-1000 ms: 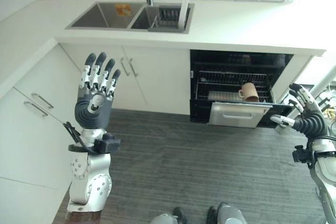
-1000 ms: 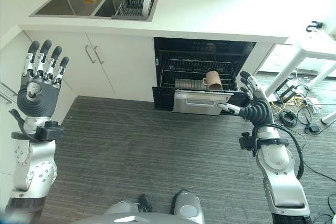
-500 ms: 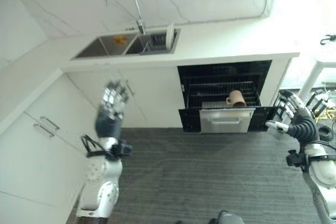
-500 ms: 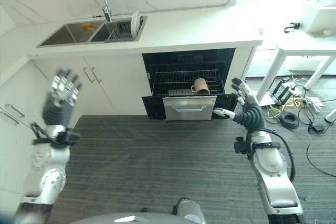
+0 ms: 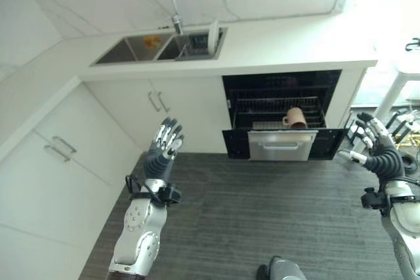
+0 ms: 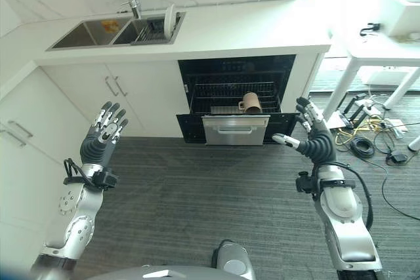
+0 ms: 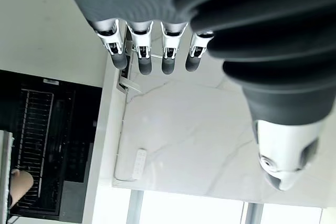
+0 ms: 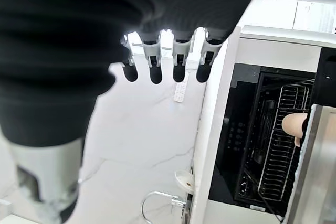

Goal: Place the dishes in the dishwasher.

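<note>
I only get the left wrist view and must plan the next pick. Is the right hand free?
Observer: Yes. The right hand is open and holds nothing, raised just right of the dishwasher.
Operator: What is loaded so far?
Observer: A tan mug sits in the pulled-out rack.
Operator: Anything to fetch outside it?
Observer: A white plate stands on edge in a rack in the sink.

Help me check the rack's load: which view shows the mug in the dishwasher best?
The right eye view: the mug lies whole on its side on the pulled-out rack, handle visible. The left eye view shows it similarly; each wrist view catches just an edge of it.
</note>
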Controlling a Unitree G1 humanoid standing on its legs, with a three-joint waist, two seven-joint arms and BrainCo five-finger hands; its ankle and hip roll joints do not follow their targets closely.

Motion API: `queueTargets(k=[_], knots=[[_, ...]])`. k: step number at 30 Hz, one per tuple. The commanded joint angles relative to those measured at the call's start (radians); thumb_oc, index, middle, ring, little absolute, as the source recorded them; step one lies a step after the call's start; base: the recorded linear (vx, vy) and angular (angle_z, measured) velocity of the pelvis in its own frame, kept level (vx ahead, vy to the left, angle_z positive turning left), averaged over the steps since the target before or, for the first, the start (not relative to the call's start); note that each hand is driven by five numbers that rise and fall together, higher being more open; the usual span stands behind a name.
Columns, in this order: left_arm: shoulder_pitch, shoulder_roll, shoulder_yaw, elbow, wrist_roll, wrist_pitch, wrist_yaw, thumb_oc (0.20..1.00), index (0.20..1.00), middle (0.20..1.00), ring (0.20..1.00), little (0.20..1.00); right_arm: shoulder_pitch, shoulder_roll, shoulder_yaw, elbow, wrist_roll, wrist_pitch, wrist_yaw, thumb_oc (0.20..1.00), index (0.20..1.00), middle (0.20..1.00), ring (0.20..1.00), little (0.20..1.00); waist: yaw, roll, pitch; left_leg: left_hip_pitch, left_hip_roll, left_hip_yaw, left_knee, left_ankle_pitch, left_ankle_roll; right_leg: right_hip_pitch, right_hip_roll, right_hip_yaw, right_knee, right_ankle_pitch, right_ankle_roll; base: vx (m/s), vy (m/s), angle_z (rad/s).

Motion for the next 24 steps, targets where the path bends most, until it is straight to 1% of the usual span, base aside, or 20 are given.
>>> queueTargets(k=[1,2,3,4,5,6,7,9,11,12,14,15,16,17,18,19,20,22,23,24], knots=[[-0.002,0.025,0.086,-0.077,-0.06,-0.09,-0.022,1.0,1.0,1.0,1.0,1.0,-0.064,-0.018,-0.044,-0.027,0.019,-0.055,0.037,1.0,1.0,1.0,1.0,1.0,-0.007,-0.01,-0.017,-0.055,0.083,-0.076,0.024,-0.007,-0.102,0.09,0.039,0.146,-0.173,0.117,0.11,0.2,0.6,-0.18],[-0.007,0.02,0.076,-0.059,-0.073,-0.111,-0.029,1.0,1.0,1.0,1.0,1.0,-0.093,-0.038,-0.04,-0.026,0.015,-0.043,0.032,1.0,1.0,1.0,1.0,1.0,-0.004,-0.001,-0.017,-0.076,0.116,-0.109,0.024,0.02,-0.123,0.094,0.021,0.148,-0.173,0.112,0.114,0.23,0.719,-0.62],[-0.013,0.017,0.075,-0.044,-0.083,-0.137,-0.054,1.0,1.0,1.0,1.0,1.0,-0.118,-0.06,-0.042,-0.024,0.022,-0.033,0.014,1.0,1.0,1.0,1.0,1.0,-0.006,0.007,-0.015,-0.068,0.114,-0.099,0.024,-0.013,-0.124,0.099,-0.014,0.145,-0.173,0.113,0.132,0.3,0.855,-0.72],[-0.018,0.029,0.084,-0.046,-0.091,-0.145,-0.076,1.0,1.0,1.0,1.0,1.0,-0.122,-0.068,-0.047,-0.032,0.016,-0.034,-0.001,1.0,1.0,1.0,1.0,1.0,-0.013,0.012,-0.01,-0.054,0.123,-0.075,0.024,-0.037,-0.13,0.105,-0.047,0.146,-0.173,0.124,0.151,0.32,0.858,-0.85],[-0.038,0.032,0.086,-0.043,-0.083,-0.135,-0.081,1.0,1.0,1.0,1.0,1.0,-0.117,-0.065,-0.053,-0.046,0.009,-0.025,-0.015,1.0,1.0,1.0,1.0,1.0,-0.023,0.016,-0.006,-0.04,0.12,-0.038,0.024,-0.046,-0.128,0.112,-0.076,0.135,-0.173,0.137,0.168,0.3,0.814,-0.42],[-0.06,0.036,0.08,-0.04,-0.086,-0.114,-0.071,1.0,1.0,1.0,1.0,1.0,-0.115,-0.054,-0.054,-0.05,0.008,-0.021,-0.025,1.0,1.0,1.0,1.0,1.0,-0.021,0.013,0.002,-0.032,0.076,-0.052,0.024,-0.072,-0.113,0.126,-0.108,0.138,-0.173,0.152,0.192,0.29,0.749,-0.15],[-0.083,0.043,0.079,-0.046,-0.099,-0.091,-0.069,1.0,1.0,1.0,1.0,1.0,-0.108,-0.042,-0.05,-0.057,0.018,-0.022,-0.036,1.0,1.0,1.0,1.0,1.0,-0.014,0.011,0.005,-0.034,0.034,-0.071,0.024,-0.095,-0.095,0.136,-0.134,0.134,-0.173,0.175,0.203,0.28,0.693,0.3],[-0.103,0.046,0.082,-0.053,-0.065,-0.07,-0.066,1.0,1.0,1.0,1.0,1.0,-0.092,0.0,-0.037,-0.071,0.002,-0.02,-0.032,1.0,1.0,1.0,1.0,1.0,-0.007,0.006,0.005,-0.037,-0.029,-0.091,0.024,-0.125,-0.057,0.155,-0.157,0.112,-0.173,0.264,0.201,0.23,0.504,0.38],[-0.115,0.049,0.077,-0.067,-0.058,-0.046,-0.051,1.0,1.0,1.0,1.0,1.0,-0.084,0.025,-0.012,-0.085,-0.033,-0.012,-0.027,1.0,1.0,1.0,1.0,1.0,-0.002,0.012,0.012,-0.036,-0.06,-0.11,0.024,-0.141,-0.026,0.168,-0.156,0.071,-0.173,0.355,0.198,0.17,0.367,0.38],[-0.119,0.05,0.077,-0.07,-0.051,-0.039,-0.044,1.0,1.0,1.0,1.0,1.0,-0.085,0.033,0.0,-0.088,-0.049,-0.012,-0.021,1.0,1.0,1.0,1.0,1.0,0.002,0.018,0.017,-0.034,-0.063,-0.108,0.024,-0.146,-0.016,0.176,-0.149,0.038,-0.173,0.378,0.197,0.14,0.307,0.13],[-0.118,0.055,0.08,-0.077,-0.026,-0.035,-0.028,1.0,1.0,1.0,1.0,1.0,-0.089,0.048,0.017,-0.084,-0.049,-0.018,-0.004,1.0,1.0,1.0,1.0,1.0,0.012,0.02,0.023,-0.028,-0.062,-0.087,0.024,-0.153,-0.008,0.166,-0.153,-0.031,-0.131,0.403,0.202,0.11,0.205,-0.3],[-0.114,0.059,0.083,-0.082,-0.02,-0.036,-0.024,1.0,1.0,1.0,1.0,1.0,-0.09,0.048,0.02,-0.081,-0.038,-0.019,-0.003,1.0,1.0,1.0,1.0,1.0,0.014,0.018,0.026,-0.027,-0.06,-0.075,0.024,-0.152,-0.006,0.157,-0.124,-0.034,-0.13,0.382,0.199,0.11,0.127,-0.3],[-0.111,0.064,0.084,-0.084,-0.028,-0.038,-0.026,1.0,1.0,1.0,1.0,1.0,-0.088,0.044,0.019,-0.078,-0.029,-0.021,-0.008,1.0,1.0,1.0,1.0,1.0,0.013,0.017,0.03,-0.021,-0.061,-0.068,0.024,-0.154,-0.006,0.167,-0.059,-0.013,-0.159,0.328,0.189,0.11,0.059,-0.25],[-0.112,0.067,0.082,-0.08,-0.037,-0.038,-0.031,1.0,1.0,1.0,1.0,1.0,-0.083,0.041,0.014,-0.074,-0.026,-0.025,-0.011,1.0,1.0,1.0,1.0,1.0,0.008,0.012,0.031,-0.024,-0.075,-0.075,0.024,-0.152,-0.004,0.17,-0.003,0.014,-0.173,0.286,0.179,0.09,0.015,-0.33],[-0.115,0.067,0.079,-0.079,-0.038,-0.036,-0.035,1.0,1.0,1.0,1.0,1.0,-0.081,0.041,0.01,-0.071,-0.025,-0.027,-0.013,1.0,1.0,1.0,1.0,1.0,0.006,0.005,0.026,-0.033,-0.09,-0.082,0.024,-0.146,-0.002,0.163,0.033,0.033,-0.173,0.261,0.167,0.08,-0.019,-0.32],[-0.119,0.065,0.074,-0.076,-0.04,-0.033,-0.041,1.0,1.0,1.0,1.0,1.0,-0.077,0.039,0.004,-0.065,-0.024,-0.031,-0.016,1.0,1.0,1.0,1.0,1.0,0.003,-0.007,0.021,-0.04,-0.116,-0.091,0.024,-0.143,0.001,0.151,0.073,0.063,-0.173,0.22,0.148,0.06,-0.023,-0.16],[-0.12,0.064,0.072,-0.076,-0.04,-0.031,-0.043,1.0,1.0,1.0,1.0,1.0,-0.076,0.038,0.003,-0.063,-0.024,-0.033,-0.016,1.0,1.0,1.0,1.0,1.0,0.003,-0.011,0.017,-0.044,-0.123,-0.092,0.024,-0.142,0.002,0.144,0.081,0.069,-0.173,0.207,0.142,0.08,-0.027,0.02],[-0.115,0.057,0.06,-0.079,-0.028,-0.034,-0.048,1.0,1.0,1.0,1.0,1.0,-0.063,0.034,0.0,-0.058,-0.017,-0.051,-0.017,1.0,1.0,1.0,1.0,1.0,0.01,-0.028,0.003,-0.057,-0.162,-0.097,0.024,-0.139,0.007,0.107,0.103,0.084,-0.173,0.129,0.115,0.09,-0.064,0.11],[-0.11,0.059,0.062,-0.085,-0.026,-0.036,-0.049,1.0,1.0,1.0,1.0,1.0,-0.055,0.036,-0.002,-0.054,-0.018,-0.06,-0.011,1.0,1.0,1.0,1.0,1.0,0.018,-0.028,-0.004,-0.064,-0.165,-0.088,0.024,-0.14,0.011,0.108,0.087,0.066,-0.173,0.124,0.112,0.08,-0.067,0.01],[-0.108,0.058,0.062,-0.086,-0.025,-0.036,-0.05,1.0,1.0,1.0,1.0,1.0,-0.053,0.036,-0.003,-0.053,-0.018,-0.061,-0.011,1.0,1.0,1.0,1.0,1.0,0.018,-0.029,-0.005,-0.064,-0.166,-0.088,0.024,-0.139,0.011,0.107,0.087,0.069,-0.173,0.123,0.112,0.07,-0.066,0.09]])
